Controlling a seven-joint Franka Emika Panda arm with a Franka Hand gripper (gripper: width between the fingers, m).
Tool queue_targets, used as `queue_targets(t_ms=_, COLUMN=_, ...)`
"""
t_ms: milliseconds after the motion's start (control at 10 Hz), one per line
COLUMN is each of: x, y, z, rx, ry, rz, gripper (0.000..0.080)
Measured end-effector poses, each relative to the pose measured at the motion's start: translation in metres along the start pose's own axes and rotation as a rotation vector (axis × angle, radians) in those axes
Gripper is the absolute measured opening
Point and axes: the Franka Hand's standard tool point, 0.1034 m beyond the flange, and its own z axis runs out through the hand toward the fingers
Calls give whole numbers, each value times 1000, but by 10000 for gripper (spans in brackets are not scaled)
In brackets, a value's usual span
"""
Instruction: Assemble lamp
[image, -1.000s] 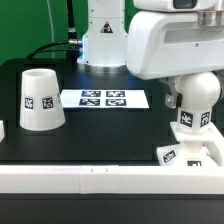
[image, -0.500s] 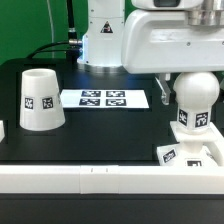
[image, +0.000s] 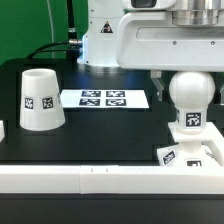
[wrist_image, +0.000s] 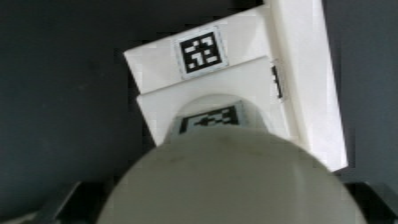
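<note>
Gripper (image: 190, 72) holding the bulb (image: 190, 103) — I cannot tell how its fingers are standing.
I am watching the bulb sitting upright, neck down, in the base (image: 192, 153) at the exterior view's right; the shade (image: 40, 98) is sitting well apart, beside the marker board (image: 105, 98) — on the table (image: 100, 135).

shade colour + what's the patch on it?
White shade, with two black-and-white square tags on its side. Exterior view shows it best.
</note>
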Motion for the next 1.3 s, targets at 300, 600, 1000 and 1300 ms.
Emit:
queue_targets(t_ms=300, x=-5, y=-1, z=3, rx=5, ry=-25, rz=243, gripper=573)
queue_targets(t_ms=600, x=-6, y=-2, z=2, rx=17, ry=-44, rz=437, gripper=573)
queue_targets(t_ms=1000, x=-12, y=-7, z=-2, rx=9, ry=-46, rz=385, gripper=674)
queue_targets(t_ms=1300, x=-29, y=-9, z=-10, rx=-15, ry=-63, rz=128, gripper=693)
